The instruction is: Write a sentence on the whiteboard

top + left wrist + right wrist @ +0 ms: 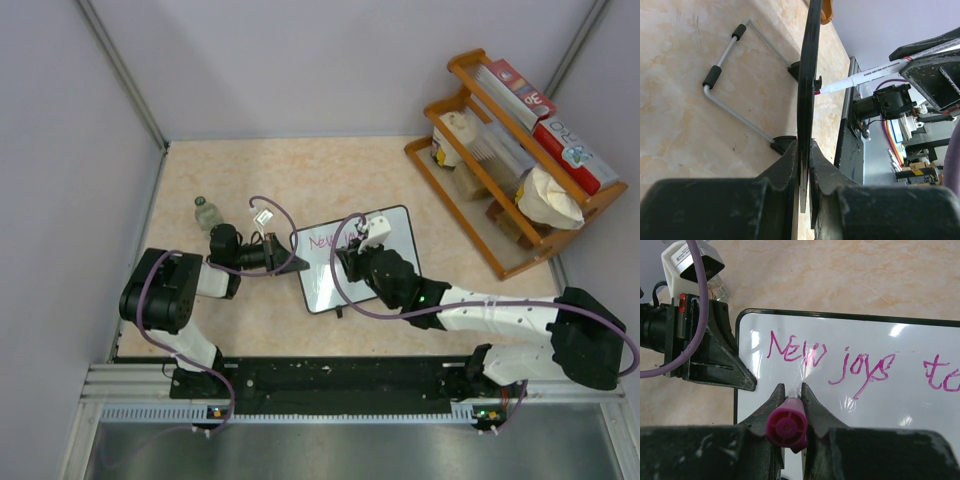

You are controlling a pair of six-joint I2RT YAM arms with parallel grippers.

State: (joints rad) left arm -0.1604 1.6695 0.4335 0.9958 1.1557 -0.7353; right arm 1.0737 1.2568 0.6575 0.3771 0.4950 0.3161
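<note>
Top view: bright, even light from above, only faint soft shadows on table (250,180), picture small and a bit soft. Right wrist view: white glare spots on shiny whiteboard (920,345), pink sentence (850,365) sharp, marker (786,426) end and right gripper (791,388) close to lens, dark, fuzzy. Left wrist view: left gripper (803,145) black, blurry, no detail; table bright and sharp

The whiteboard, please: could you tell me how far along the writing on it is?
Done: the sentence so far reads "New joys to" on the whiteboard. In hand: the left gripper clamps the board's edge while the right gripper holds the pink marker against it, under "New". Left: the remaining words, it seems.
</note>
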